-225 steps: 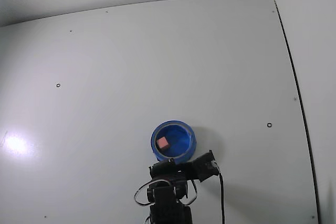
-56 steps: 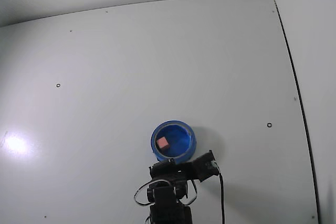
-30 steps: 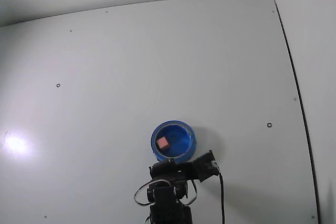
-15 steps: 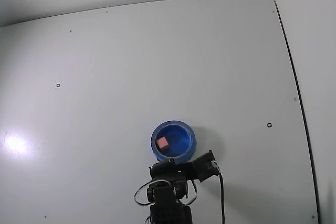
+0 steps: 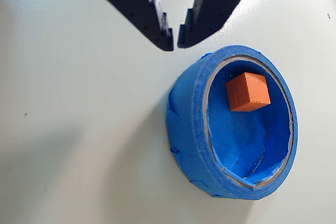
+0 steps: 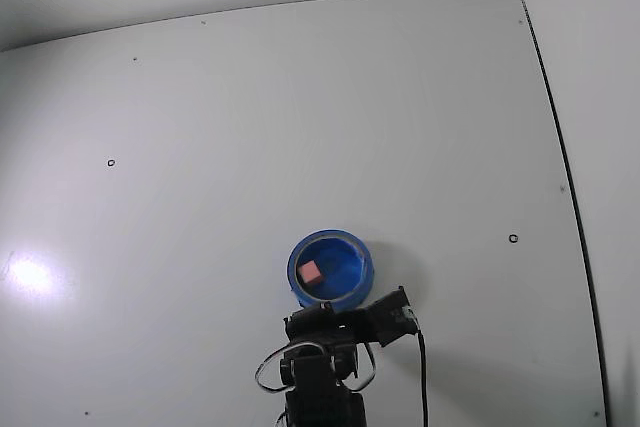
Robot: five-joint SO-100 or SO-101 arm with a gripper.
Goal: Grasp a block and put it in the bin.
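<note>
Block (image 5: 248, 92) sat inside the bin (image 5: 187, 124), loose on its floor, upper part of the bowl in the wrist view, close to the inner wall but I couldn't tell if it touched. It looked orange-red in the wrist view, paler pink in the fixed view (image 6: 311, 271), where it lay left of centre in the bin (image 6: 358, 278)

Fingers (image 5: 175, 39) were at the top of the wrist frame, black, tips nearly together with only a thin gap, nothing between them. They were off the bin, just above-left of its rim in the frame, over bare white tabletop (image 5: 68, 129)

Bin was upright on the tabletop, blue with a lighter rim and a thin pale liner edge showing inside the lip; wrinkled blue lining on the floor

Fixed view: bin in the lower centre of the frame, arm (image 6: 322, 379) directly below it at the bottom edge, black cable (image 6: 421, 372) running down at its right. Fingers themselves not distinguishable there. A bright glare spot (image 6: 30, 273) at the left edge of the tabletop
</note>
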